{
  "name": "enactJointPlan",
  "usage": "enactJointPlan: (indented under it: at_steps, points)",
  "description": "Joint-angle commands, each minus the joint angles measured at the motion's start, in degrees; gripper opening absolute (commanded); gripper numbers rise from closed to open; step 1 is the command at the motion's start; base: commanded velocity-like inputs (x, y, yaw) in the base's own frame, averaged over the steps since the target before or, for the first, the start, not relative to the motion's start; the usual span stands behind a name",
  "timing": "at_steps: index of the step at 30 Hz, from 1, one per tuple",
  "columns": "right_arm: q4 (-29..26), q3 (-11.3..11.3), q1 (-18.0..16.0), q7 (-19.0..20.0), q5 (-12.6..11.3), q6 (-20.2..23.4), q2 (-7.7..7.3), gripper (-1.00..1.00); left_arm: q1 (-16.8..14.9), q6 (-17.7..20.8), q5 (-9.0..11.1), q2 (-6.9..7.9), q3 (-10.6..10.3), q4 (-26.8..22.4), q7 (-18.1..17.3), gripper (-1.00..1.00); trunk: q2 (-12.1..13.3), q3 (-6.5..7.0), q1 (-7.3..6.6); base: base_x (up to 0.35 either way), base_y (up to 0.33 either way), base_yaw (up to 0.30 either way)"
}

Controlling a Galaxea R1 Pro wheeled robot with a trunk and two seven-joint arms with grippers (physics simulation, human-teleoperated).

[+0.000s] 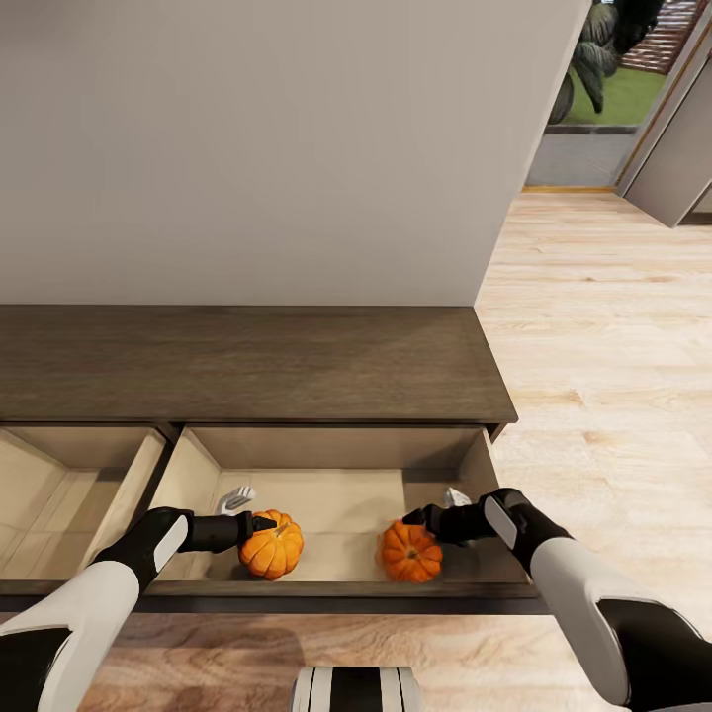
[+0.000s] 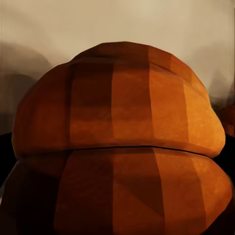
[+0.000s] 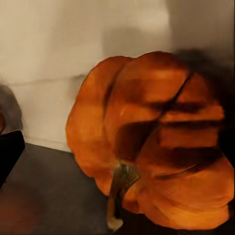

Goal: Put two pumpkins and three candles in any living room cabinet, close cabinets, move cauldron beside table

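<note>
The long dark-brown cabinet (image 1: 247, 366) stands against the wall with two drawers pulled out. Both orange pumpkins rest in the right-hand drawer (image 1: 336, 494). The left pumpkin (image 1: 271, 545) lies directly in front of my left gripper (image 1: 249, 522), which looks open, with a dark finger (image 1: 235, 499) on either side of it. From the left wrist this pumpkin (image 2: 117, 132) is seen very close. The right pumpkin (image 1: 411, 553) sits just below my right gripper (image 1: 437, 514), also open. In the right wrist view it (image 3: 156, 142) lies stem-up, apart from a dark finger (image 3: 10, 152).
The left-hand drawer (image 1: 59, 494) is open, with its pale inside showing. A plain wall rises behind the cabinet. Light wooden floor (image 1: 613, 346) stretches to the right toward a doorway (image 1: 593, 119) with greenery beyond.
</note>
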Motion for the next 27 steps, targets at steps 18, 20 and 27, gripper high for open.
enactJointPlan:
  at_steps: [18, 20, 27]
  points:
    - [-6.6, 0.0, -0.1, 0.5, 0.0, 0.6, 0.31, 1.00, 0.0, -0.1, -0.1, -0.10, 0.0, 0.1, 1.2, -1.00, 0.0, 0.00, 0.00, 0.000, 0.000, 0.000]
    - [-6.7, 0.1, -0.1, 1.3, 0.0, 0.6, 0.38, 1.00, 0.0, -0.3, -0.1, -0.17, 0.0, 0.5, 2.9, -1.00, 0.0, 0.00, 0.00, 0.000, 0.000, 0.000]
    - [-6.6, 0.3, -0.1, 3.3, 0.0, 0.6, 0.66, 1.00, 0.1, -4.9, -0.2, -1.00, -0.1, 2.7, 4.0, -1.00, 0.0, 0.00, 0.00, 0.000, 0.000, 0.000]
